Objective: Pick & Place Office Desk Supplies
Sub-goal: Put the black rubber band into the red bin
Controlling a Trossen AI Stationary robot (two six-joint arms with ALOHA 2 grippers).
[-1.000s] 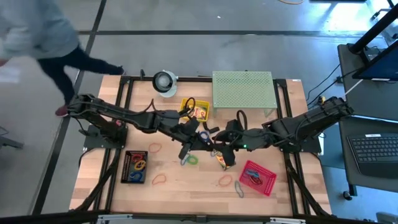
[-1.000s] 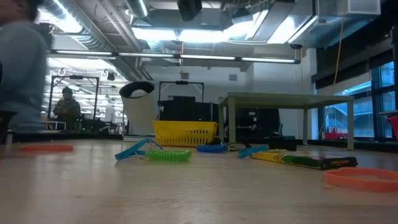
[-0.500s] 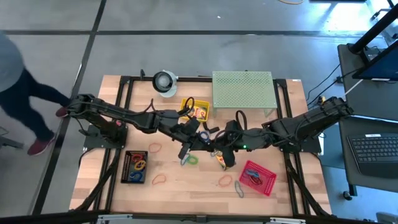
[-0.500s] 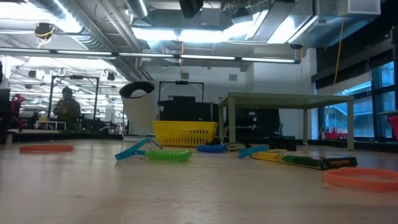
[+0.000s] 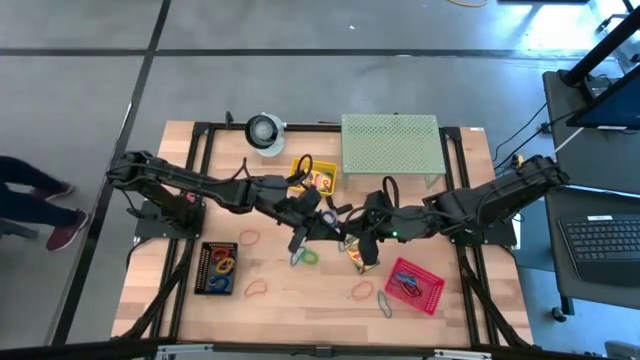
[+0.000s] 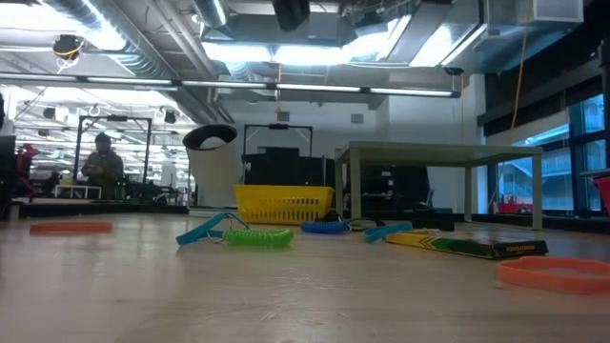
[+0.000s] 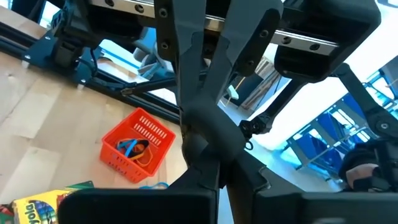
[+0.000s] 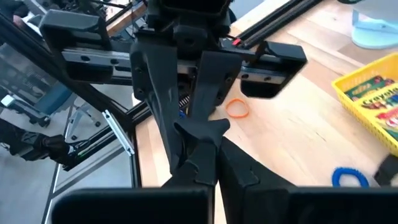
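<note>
My left gripper [image 5: 322, 217] and my right gripper [image 5: 343, 227] meet tip to tip above the middle of the table. Both are shut on a small black clip [image 8: 200, 129], which is hard to make out. One crayon box [image 5: 358, 257] lies flat on the wood just near of the grippers. Another [image 5: 318, 180] lies in a yellow basket [image 5: 298, 165]. A green band [image 5: 309, 257] and orange bands [image 5: 248, 238] [image 5: 257, 288] lie loose on the table. My left gripper pinches the clip [image 8: 198, 126] between its two fingertips, coming level from the table's left. The clip is clear of the table. My right gripper pinches the same clip [image 7: 194, 132] from the opposite side, its fingers [image 8: 208, 163] coming level from the table's right; which part each has, I cannot tell.
A red basket [image 5: 432, 291] holding a blue band stands at the near right. At the near left, a black tray [image 5: 203, 270] holds bands. A pale green perforated stand [image 5: 390, 145] and a white-and-grey roll [image 5: 265, 131] stand at the far edge. A person's legs [image 5: 40, 200] show left of the table.
Both arms and the things on the table stand as before. The person on the floor at the table's left has walked away toward the picture's left.
</note>
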